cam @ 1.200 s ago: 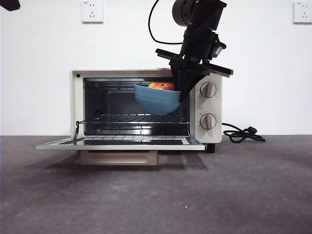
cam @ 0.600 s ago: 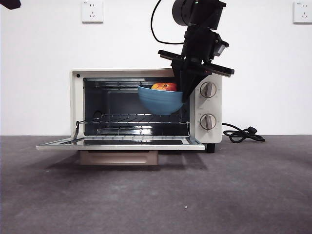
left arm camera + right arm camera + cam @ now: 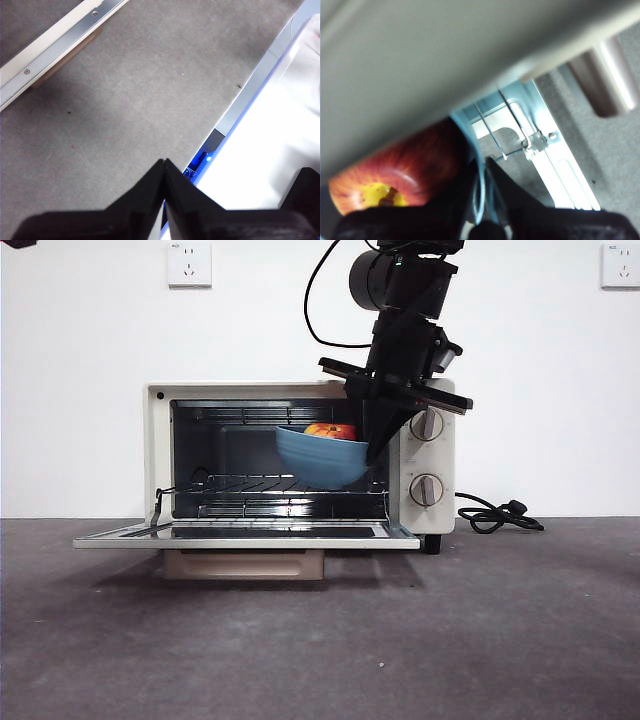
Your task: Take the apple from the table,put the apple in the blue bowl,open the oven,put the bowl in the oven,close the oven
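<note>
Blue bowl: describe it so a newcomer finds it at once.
Find the cream oven, door folded down. In its open mouth the right tool pinches the blue bowl by its rim above the wire rack. It alone is blue, with a red apple inside.

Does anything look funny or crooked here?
A little. The blue bowl hangs tilted in the open oven, above the wire rack, held by its rim in the right gripper. The apple is inside it. Nothing is spilled or broken.

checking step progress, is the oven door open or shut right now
Open. The oven door lies folded down flat, the rack inside exposed, while the right gripper holds the blue bowl with the apple in the opening.
</note>
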You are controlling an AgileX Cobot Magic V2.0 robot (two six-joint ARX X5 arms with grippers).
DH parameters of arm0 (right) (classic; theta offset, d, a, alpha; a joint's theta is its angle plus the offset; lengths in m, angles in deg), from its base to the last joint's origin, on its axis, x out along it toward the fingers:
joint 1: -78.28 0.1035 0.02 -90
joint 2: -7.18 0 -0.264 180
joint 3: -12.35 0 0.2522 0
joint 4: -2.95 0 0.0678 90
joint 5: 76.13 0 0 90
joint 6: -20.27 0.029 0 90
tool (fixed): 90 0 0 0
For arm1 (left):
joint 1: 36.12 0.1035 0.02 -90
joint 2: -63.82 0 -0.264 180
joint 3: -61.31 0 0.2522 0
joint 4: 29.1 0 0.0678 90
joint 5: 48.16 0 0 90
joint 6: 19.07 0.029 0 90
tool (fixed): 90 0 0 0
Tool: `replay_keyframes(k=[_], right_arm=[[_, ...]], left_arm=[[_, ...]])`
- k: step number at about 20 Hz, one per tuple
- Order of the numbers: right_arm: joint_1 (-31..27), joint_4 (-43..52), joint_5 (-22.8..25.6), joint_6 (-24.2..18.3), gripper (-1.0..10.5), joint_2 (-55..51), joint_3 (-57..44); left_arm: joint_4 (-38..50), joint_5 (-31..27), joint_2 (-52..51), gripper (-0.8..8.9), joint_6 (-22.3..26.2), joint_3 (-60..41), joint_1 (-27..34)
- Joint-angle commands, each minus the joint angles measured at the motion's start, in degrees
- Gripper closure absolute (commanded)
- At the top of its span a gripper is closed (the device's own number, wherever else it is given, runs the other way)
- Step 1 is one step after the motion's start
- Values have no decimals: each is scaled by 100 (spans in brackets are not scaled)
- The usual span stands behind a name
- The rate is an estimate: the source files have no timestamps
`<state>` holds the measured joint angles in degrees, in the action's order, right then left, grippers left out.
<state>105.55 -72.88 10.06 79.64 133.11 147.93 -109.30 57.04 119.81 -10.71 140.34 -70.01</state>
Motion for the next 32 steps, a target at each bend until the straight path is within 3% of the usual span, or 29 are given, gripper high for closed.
replay_keyframes(k=[1, 4, 15, 32], right_arm=[[15, 31, 79, -129, 915, 122, 13], [15, 13, 107, -382, 778, 120, 17], [22, 92, 603, -999, 780, 11, 20], [92, 380, 920, -1814, 783, -393, 72]], left_arm=[[-11, 20, -22, 819, -26, -31, 11], [-7, 20, -22, 819, -26, -31, 11], [-7, 20, -22, 819, -26, -31, 11], [13, 20, -22, 819, -31, -31, 11]])
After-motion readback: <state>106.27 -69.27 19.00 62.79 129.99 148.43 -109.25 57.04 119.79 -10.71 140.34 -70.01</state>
